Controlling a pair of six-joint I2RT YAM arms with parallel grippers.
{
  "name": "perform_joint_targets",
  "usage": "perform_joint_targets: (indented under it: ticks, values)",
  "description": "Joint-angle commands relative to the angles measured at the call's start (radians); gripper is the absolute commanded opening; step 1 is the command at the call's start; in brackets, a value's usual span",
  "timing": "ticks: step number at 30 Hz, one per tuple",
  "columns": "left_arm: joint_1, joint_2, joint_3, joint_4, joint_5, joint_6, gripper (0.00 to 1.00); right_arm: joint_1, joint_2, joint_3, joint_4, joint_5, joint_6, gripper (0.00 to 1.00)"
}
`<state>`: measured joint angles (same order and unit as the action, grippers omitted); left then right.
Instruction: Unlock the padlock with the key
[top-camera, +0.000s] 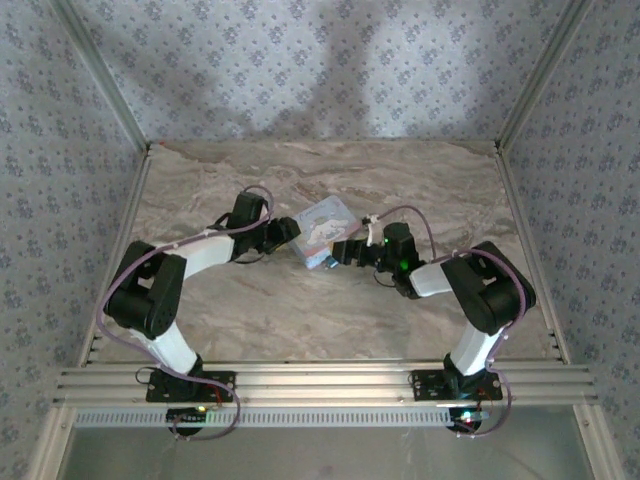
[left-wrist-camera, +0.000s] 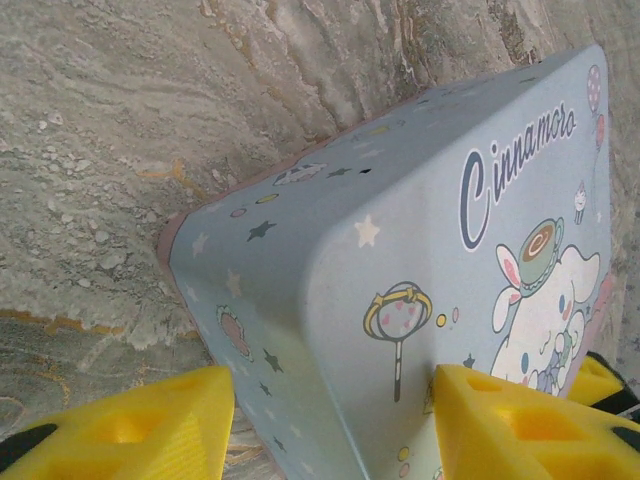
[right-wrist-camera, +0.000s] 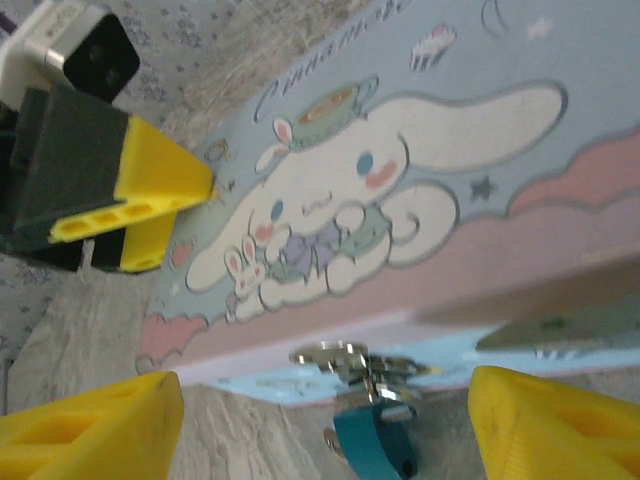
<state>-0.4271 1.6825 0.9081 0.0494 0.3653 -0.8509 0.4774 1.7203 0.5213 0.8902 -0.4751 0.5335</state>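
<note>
The padlock (right-wrist-camera: 375, 452) is tiny with a blue body, and it hangs from silvery metal parts (right-wrist-camera: 355, 365) on the front edge of the light-blue cartoon tin box (right-wrist-camera: 420, 200). I cannot tell whether the key is among those blurred parts. My right gripper (right-wrist-camera: 325, 430) is open, its yellow fingers (right-wrist-camera: 90, 425) wide on either side of the padlock and clear of it. My left gripper (left-wrist-camera: 330, 425) grips a far corner of the tin box (left-wrist-camera: 420, 260), one pad on the lid and one at the side wall. From above, the tin (top-camera: 325, 225) lies between both grippers.
The tin lies on a marbled table (top-camera: 300, 320) with patterned walls on three sides. The left gripper's yellow finger (right-wrist-camera: 150, 195) rests on the tin's lid, beyond the padlock in the right wrist view. The arm bases stand at the near edge.
</note>
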Motion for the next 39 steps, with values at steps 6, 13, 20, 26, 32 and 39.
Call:
perform_joint_targets:
  ticks: [6,13,20,26,32,39]
  values:
    - [-0.008,-0.004,-0.031,-0.102,-0.035,-0.001,0.54,0.02,0.04,-0.016,0.061,-0.054,-0.02,0.74]
    - [-0.008,-0.004,-0.03,-0.101,-0.032,-0.004,0.54,0.023,0.116,0.031,0.086,-0.065,-0.007,0.73]
    - [-0.008,0.0,-0.036,-0.092,-0.03,-0.01,0.54,0.024,0.167,0.06,0.117,-0.095,0.005,0.71]
    - [-0.009,0.001,-0.034,-0.092,-0.031,-0.01,0.54,0.024,0.185,0.059,0.146,-0.118,0.022,0.64]
    - [-0.009,0.005,-0.034,-0.091,-0.029,-0.011,0.54,0.024,0.185,0.048,0.154,-0.12,0.023,0.58]
    - [-0.009,0.008,-0.036,-0.091,-0.03,-0.013,0.54,0.023,0.184,0.042,0.146,-0.119,0.024,0.48]
